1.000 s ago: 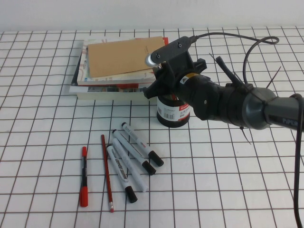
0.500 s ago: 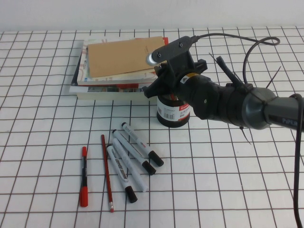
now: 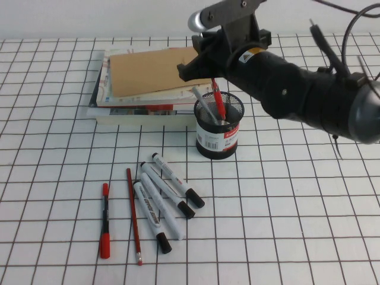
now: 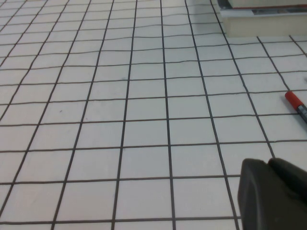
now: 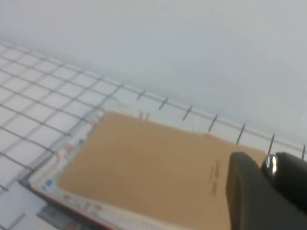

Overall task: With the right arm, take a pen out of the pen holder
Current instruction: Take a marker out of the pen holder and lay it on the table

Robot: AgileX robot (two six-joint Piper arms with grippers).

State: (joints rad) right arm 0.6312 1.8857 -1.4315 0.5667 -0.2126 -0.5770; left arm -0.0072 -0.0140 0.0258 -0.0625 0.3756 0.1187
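A black mesh pen holder [image 3: 218,134] stands in the middle of the gridded table. My right gripper [image 3: 212,76] hovers just above it, shut on the top of a red pen [image 3: 218,101] that hangs upright with its lower end still inside the holder. A grey pen [image 3: 203,105] leans in the holder beside it. In the right wrist view the pen's silver end [image 5: 271,163] shows pinched in my right gripper [image 5: 268,168]. My left gripper [image 4: 272,191] sits low over bare table, fingers together, holding nothing; it is out of the high view.
A stack of books with a brown cover [image 3: 148,77] lies just behind and left of the holder. Several markers [image 3: 169,193], a red pencil [image 3: 133,215] and a red pen [image 3: 105,221] lie on the table in front. That red pen's cap [image 4: 293,101] shows near the left gripper.
My right arm has risen from down over the holder, drawing the red pen upward with it. The holder's rim and inside now show.
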